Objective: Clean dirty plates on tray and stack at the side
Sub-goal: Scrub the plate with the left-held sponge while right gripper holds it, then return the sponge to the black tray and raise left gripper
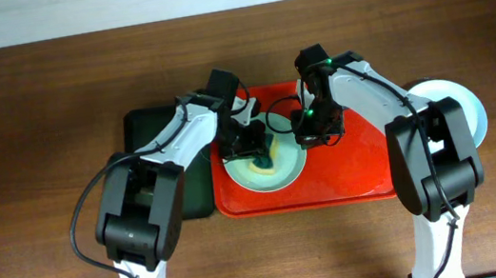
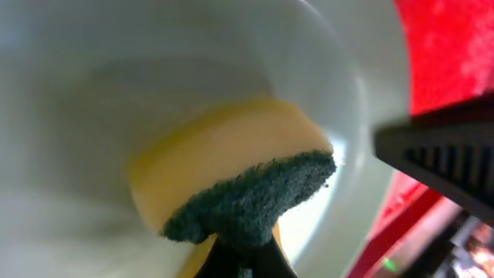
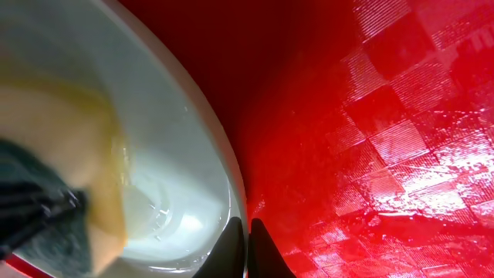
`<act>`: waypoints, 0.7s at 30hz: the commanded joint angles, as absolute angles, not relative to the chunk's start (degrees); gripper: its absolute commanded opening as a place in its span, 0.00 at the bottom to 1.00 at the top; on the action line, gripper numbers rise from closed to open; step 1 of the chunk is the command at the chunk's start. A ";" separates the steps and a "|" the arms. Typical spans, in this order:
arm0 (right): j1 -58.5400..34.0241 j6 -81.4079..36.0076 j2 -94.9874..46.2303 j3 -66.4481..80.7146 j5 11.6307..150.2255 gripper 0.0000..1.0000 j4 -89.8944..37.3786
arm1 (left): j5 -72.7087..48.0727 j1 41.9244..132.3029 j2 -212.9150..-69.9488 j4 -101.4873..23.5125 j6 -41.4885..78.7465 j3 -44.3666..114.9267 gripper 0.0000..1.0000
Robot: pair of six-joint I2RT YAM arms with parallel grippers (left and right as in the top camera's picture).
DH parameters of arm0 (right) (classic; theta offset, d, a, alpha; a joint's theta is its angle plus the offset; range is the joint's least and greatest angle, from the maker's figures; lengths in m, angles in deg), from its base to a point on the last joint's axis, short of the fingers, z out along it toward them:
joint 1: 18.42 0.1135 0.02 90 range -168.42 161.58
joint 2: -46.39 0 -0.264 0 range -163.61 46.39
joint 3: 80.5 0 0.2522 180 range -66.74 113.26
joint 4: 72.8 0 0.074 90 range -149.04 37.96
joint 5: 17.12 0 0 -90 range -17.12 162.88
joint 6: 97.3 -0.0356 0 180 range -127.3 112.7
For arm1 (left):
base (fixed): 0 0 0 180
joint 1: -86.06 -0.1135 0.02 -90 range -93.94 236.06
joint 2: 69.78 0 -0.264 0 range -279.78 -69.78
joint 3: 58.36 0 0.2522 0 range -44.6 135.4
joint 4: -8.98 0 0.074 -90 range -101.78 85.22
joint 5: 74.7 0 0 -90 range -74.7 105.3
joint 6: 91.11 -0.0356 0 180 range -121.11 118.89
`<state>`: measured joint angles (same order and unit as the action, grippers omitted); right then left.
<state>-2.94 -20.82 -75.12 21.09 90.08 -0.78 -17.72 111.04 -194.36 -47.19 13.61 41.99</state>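
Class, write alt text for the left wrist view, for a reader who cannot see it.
A yellow sponge with a dark green scouring face, pinched in the left tool, rests in a pale plate. The red tray shows at the right edge.

Red tray (image 1: 357, 168), right half: bare floor, open from above and from its right rim.
Red tray, left half: taken up by the white plate (image 1: 283, 175). A sponge (image 1: 265, 159) sits in its bowl, pinched in the left hand (image 1: 250, 141). The right hand (image 1: 308, 136) is closed on the plate's right rim. Both arms slant in above, with little gap between them.
Dark green tray (image 1: 146, 133), just left of the red tray: crossed by the left arm.
Table (image 1: 33, 110), far strip and left end: open wood.
Table, right end: pale blue-green plate (image 1: 474, 104), partly under the right arm.
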 commanded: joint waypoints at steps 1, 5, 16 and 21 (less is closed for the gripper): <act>-2.30 -20.80 -75.80 20.89 91.32 0.04 -1.00 | -27.14 112.46 -195.95 -47.48 12.02 41.25 0.00; -2.30 -20.82 -75.80 20.89 91.32 0.04 -0.98 | -26.46 110.64 -190.86 -47.68 12.02 41.86 0.00; -2.30 -20.80 -75.80 20.89 91.30 0.04 -1.07 | 4.60 103.06 -173.16 -64.92 12.02 41.84 0.00; -2.30 -20.82 -75.80 20.89 91.32 0.04 -1.02 | 13.69 100.04 -173.97 -68.81 12.06 39.04 0.00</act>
<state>-2.94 -20.78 -75.12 21.09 90.82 -1.00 4.53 102.16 -173.07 -68.16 12.96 41.53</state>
